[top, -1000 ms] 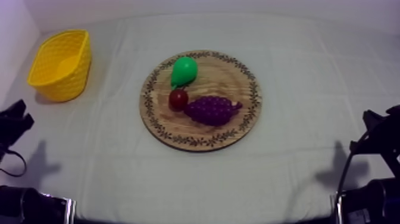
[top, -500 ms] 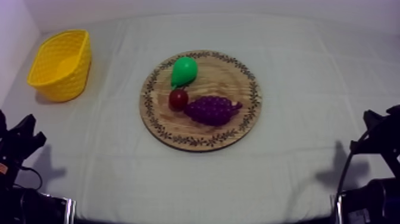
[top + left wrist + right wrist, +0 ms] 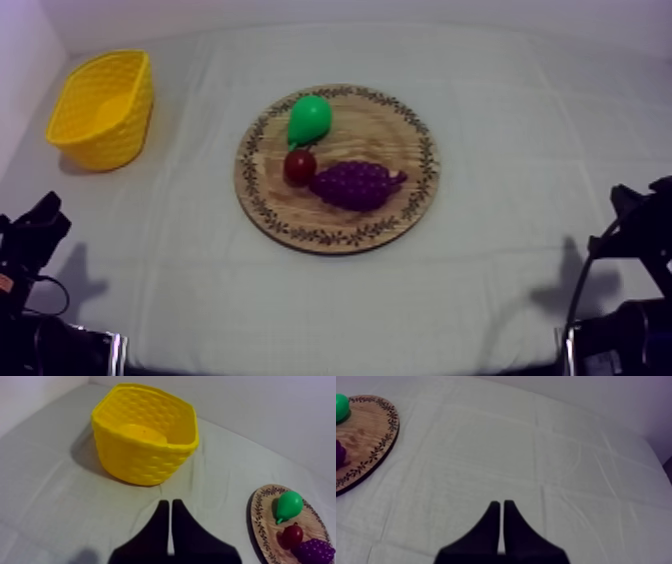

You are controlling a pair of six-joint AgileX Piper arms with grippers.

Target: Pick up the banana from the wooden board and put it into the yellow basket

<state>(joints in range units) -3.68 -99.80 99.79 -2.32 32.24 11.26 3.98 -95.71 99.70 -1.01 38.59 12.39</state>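
The yellow basket (image 3: pixel 122 132) stands at the far left of the table. Inside the basket (image 3: pixel 142 463), in the left wrist view, lies a smooth yellow curved shape (image 3: pixel 143 432) that looks like the banana. The round wooden board (image 3: pixel 415 195) in the middle carries a green pear (image 3: pixel 308 118), a small red fruit (image 3: pixel 299 166) and purple grapes (image 3: pixel 356 185), with no banana on it. My left gripper (image 3: pixel 38 222) sits low at the left edge, and in its own view the left gripper (image 3: pixel 170 507) is shut on nothing, short of the basket. My right gripper (image 3: pixel 640 212) rests low at the right, also shut and empty (image 3: pixel 501 507).
Bare cloth lies between the basket and the board. From the left wrist the board's rim (image 3: pixel 256 521), the pear (image 3: pixel 289 506) and the red fruit (image 3: pixel 292 536) show beside the basket. The board (image 3: pixel 373 431) lies well off from the right gripper.
My left gripper has moved down a little, still near the table's left edge. The right arm and the fruit have not moved.
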